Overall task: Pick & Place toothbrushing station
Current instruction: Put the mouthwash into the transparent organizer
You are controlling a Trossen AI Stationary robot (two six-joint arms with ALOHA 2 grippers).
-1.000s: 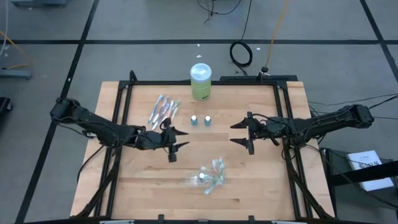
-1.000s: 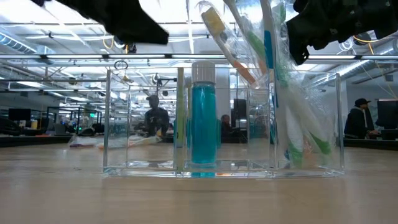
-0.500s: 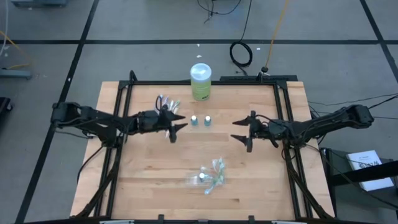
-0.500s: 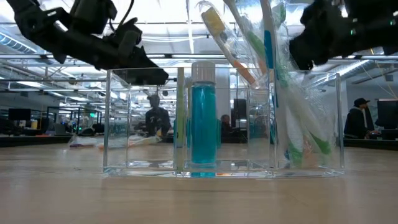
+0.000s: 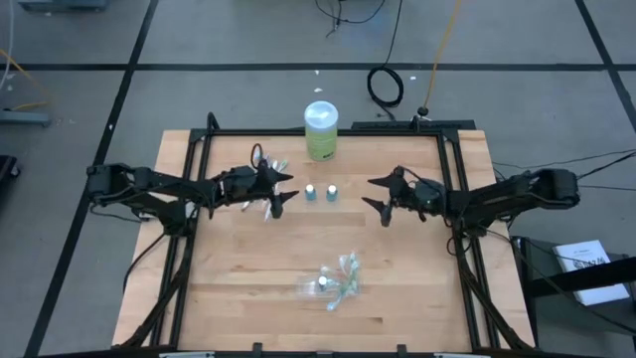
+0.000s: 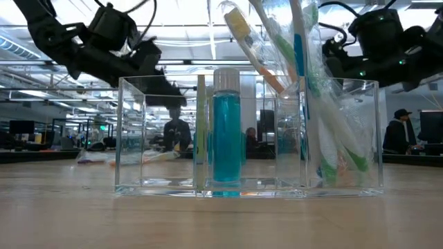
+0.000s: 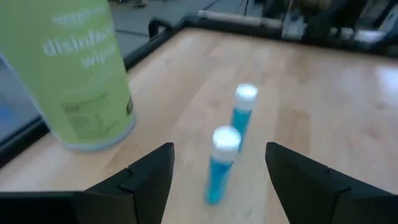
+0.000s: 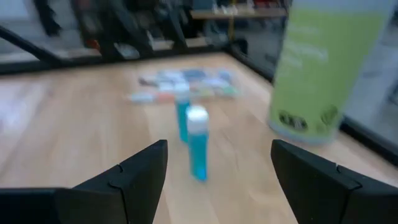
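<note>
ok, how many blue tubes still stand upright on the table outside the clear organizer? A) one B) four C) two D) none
C: the high view shows two blue tubes standing side by side below the green wipes canister, between the left hand and right hand; a third sits inside the clear organizer.

Grey floor (image 5: pixel 79 40), bright ceiling lights (image 6: pixel 187 28)

A large open lab or workshop: ceiling trusses (image 6: pixel 83 66), monitor rows behind the tabletop (image 6: pixel 62 207), seated person (image 6: pixel 400 135).
</note>
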